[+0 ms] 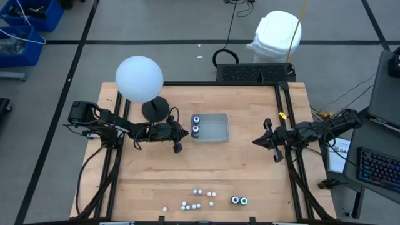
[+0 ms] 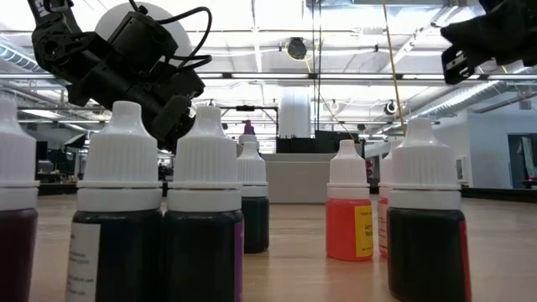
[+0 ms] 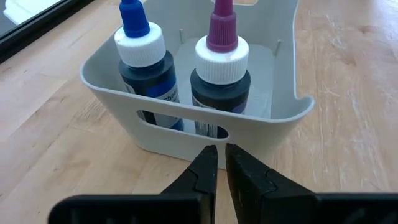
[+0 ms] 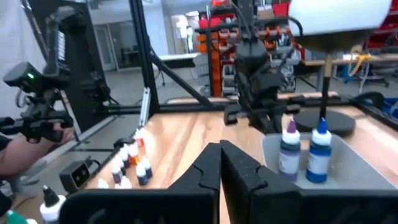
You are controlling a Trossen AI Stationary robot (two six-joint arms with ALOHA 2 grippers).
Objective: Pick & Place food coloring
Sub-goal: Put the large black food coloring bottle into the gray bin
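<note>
The left gripper (image 1: 177,148) is held just beside the near wall of the clear tray (image 1: 219,119), its fingers (image 3: 205,168) nearly closed with only a slit between them and nothing grasped. Two larger food coloring bottles are seen standing side by side inside the tray: a blue-tipped bottle (image 3: 144,62) and a purple-tipped bottle (image 3: 221,68), both upright and apparently touching the wall nearest the gripper. That wall, with its handle cut-out, stands between the fingers and the bottles.

The right gripper (image 1: 277,155) is held clenched and empty near the right edge of the table (image 1: 156,181), well apart from the tray.

A scatter of small white-capped bottles (image 1: 199,199) is left near the front edge, with two larger bottles just to their right. A white globe lamp (image 1: 139,79) on a dark round base (image 1: 155,110) stands close behind the left arm. In the right wrist view, a person's hand (image 4: 25,146) is seen beyond the table, possibly holding a controller.
</note>
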